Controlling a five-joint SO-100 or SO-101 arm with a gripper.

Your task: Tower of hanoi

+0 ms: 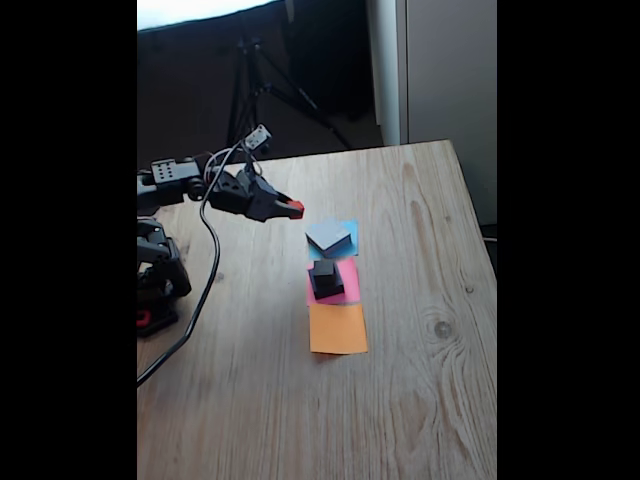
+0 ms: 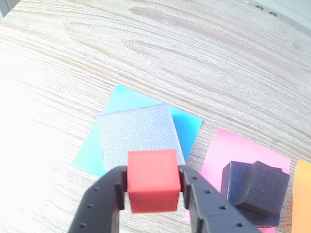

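High fixed view; close wrist view

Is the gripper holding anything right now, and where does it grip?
Yes: the gripper holds the tiny red cube, one finger on each of its opposite side faces.

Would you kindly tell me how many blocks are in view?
4: the red cube in the pincer, the grey slab on blue paper, and the small black cube atop the black slab on pink paper.

My pincer grips the red cube between both fingers. Just beyond it the grey slab lies on the blue paper. To its right, the small black cube sits on the black slab, over pink paper, on the wooden counter.
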